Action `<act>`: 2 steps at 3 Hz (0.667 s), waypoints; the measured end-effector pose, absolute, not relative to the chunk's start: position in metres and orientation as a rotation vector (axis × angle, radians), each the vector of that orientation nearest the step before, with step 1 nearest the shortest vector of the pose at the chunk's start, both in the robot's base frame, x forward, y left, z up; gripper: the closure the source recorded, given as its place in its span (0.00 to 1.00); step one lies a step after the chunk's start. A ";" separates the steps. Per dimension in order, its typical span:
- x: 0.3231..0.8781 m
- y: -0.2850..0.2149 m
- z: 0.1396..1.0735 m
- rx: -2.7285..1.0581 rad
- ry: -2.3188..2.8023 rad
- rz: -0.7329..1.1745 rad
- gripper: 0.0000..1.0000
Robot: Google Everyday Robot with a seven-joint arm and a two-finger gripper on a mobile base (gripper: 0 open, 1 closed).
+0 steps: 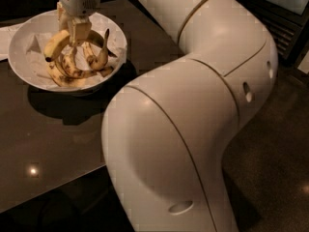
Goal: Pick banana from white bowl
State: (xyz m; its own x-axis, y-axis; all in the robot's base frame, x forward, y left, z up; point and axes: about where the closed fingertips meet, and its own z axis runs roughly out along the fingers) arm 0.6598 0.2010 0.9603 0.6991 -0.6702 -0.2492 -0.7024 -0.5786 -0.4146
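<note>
The white bowl (pixel 21 42) stands at the far left of the dark table, lined with white paper. My gripper (pixel 77 33) reaches down into it from above. Its fingers (pixel 79 30) are closed around the middle of the banana (pixel 54 45), a long curved yellow one with a dark tip at its lower left end. The banana's left end hangs a little above the others. Smaller brown-spotted bananas (pixel 72 70) lie under it on the bowl's floor, and one (pixel 100 57) leans toward the right rim.
My large white arm (pixel 193 110) fills the middle and right of the view, bending over the dark glossy table (pixel 58 139). A white sheet (pixel 4 37) lies at the left edge behind the bowl. The table's front edge runs diagonally at lower left.
</note>
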 end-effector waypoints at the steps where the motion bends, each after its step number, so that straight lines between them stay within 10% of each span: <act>1: 0.658 0.204 0.974 -2.469 1.047 0.036 1.00; 2: 0.658 0.209 0.986 -2.515 1.024 -0.010 1.00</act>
State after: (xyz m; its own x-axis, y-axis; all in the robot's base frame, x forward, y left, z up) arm 0.6578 0.2088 0.9857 0.7281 -0.6690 -0.1493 -0.6658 -0.6386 -0.3858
